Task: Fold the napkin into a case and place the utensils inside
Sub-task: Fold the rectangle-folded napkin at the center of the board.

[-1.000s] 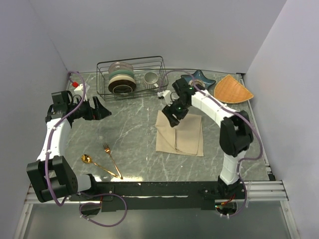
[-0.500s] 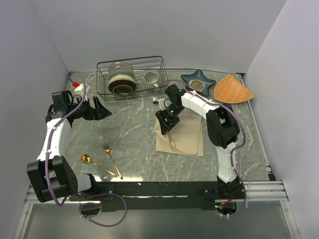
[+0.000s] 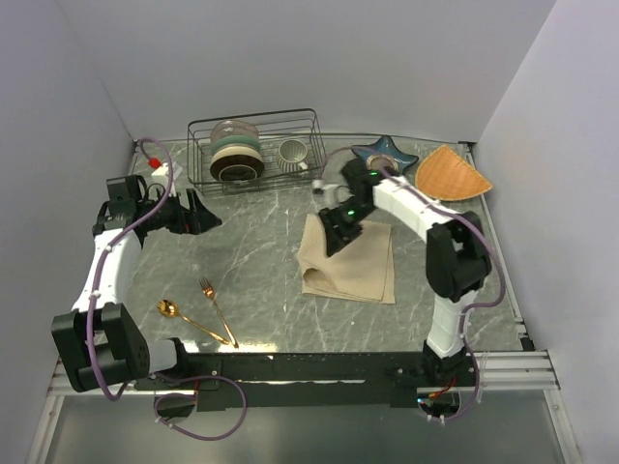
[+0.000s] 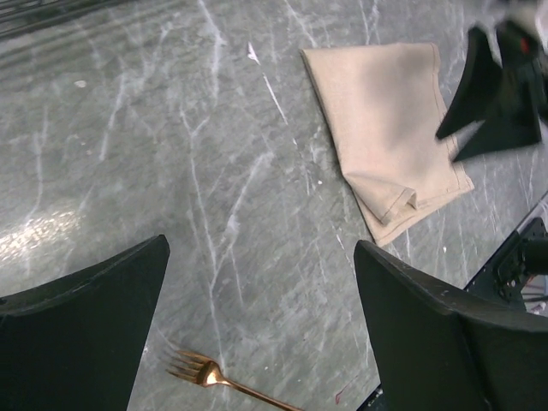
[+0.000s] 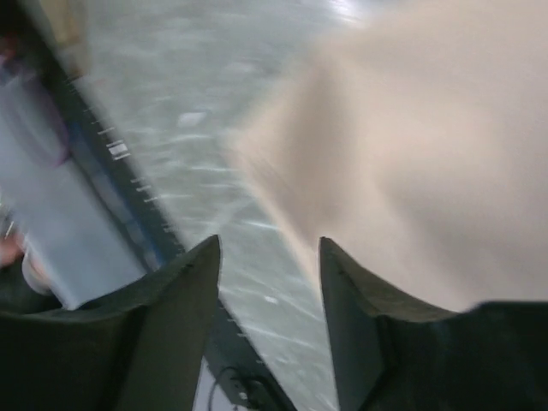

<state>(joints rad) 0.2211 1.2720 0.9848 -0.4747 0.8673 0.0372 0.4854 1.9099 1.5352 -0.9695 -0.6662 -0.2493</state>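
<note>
Top external view showed the beige-tan folded cloth napkin [image 3: 360, 269] lying on the grey marbled desk [image 3: 256, 246], right of centre and directly under the right arm's reach. The right end effector [image 3: 337, 236] hung over the napkin's far-left corner, so the cloth spread from it toward the arms' bases and to the right. The napkin was a rough rectangle, only slightly longer than wide, with its longer side running far to near and its left edge bunched into a doubled fold.

In the blurred right wrist view the jaws stood partly apart, with desk showing through the gap and the cloth off to one side. As far as I could judge, nothing was gripped. The left end effector [image 3: 203, 215] hovered well apart at the far left of the desk, jaws spread wide and empty.

The right arm was clearly the nearer one for any further fold. The utensils lay near the left arm's base, well apart from the napkin, with their handles converging toward the near edge.

Counted:
- one napkin
- one shiny gold fork [image 3: 220, 314]
- one shiny gold spoon [image 3: 196, 325]

No finished case was visible yet.
</note>
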